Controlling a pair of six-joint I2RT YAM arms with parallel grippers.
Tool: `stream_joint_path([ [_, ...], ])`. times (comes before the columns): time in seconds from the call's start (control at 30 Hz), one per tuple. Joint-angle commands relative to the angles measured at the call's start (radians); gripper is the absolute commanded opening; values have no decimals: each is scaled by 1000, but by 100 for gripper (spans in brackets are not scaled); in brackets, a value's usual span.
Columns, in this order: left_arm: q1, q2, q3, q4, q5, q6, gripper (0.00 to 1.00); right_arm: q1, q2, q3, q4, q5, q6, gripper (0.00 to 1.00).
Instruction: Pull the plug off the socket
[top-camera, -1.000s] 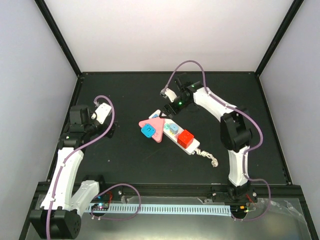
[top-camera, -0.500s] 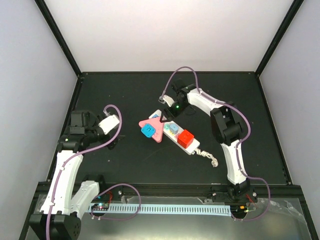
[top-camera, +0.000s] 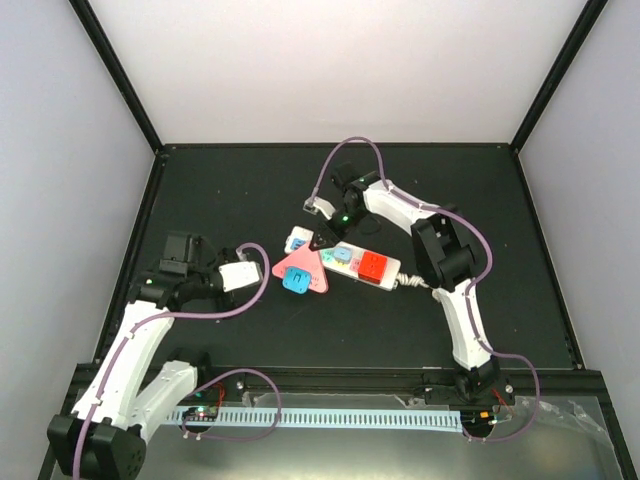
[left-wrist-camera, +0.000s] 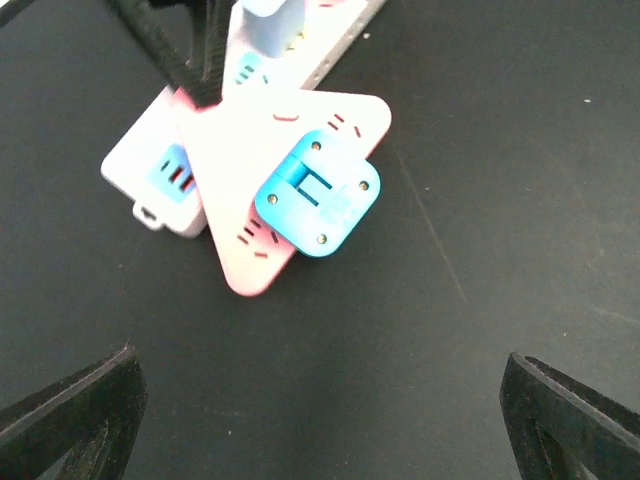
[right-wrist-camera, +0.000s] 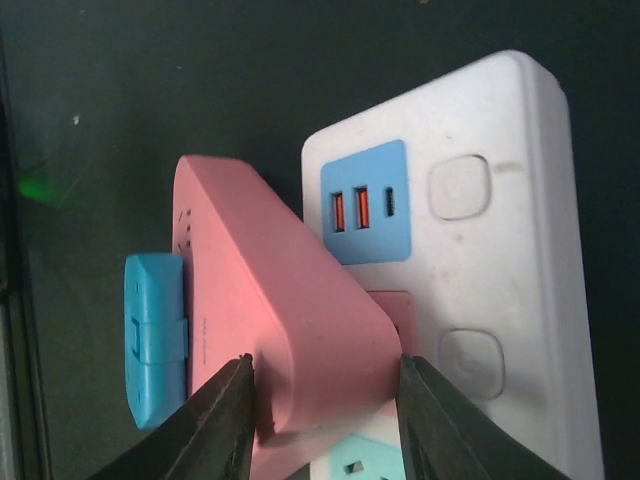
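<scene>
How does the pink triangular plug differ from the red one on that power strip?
The pink triangular plug is broad and carries a blue plug; the red plug is a square block. The right pincer clamps the pink plug's corner; the red plug is untouched. Both sit on the white power strip.

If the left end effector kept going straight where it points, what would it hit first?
Likely the pink triangular plug carrying the blue block, though depth is unclear: the black table might come first.
</scene>
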Motion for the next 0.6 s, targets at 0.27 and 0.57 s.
stream_joint_path([
  [0.27,-109,15,-22,65,-24,28,99,39,64,80,-80,120,-43,44],
  [0.57,-119,22,-21,78,-25,21,99,38,88,253,-131,144,-31,55],
])
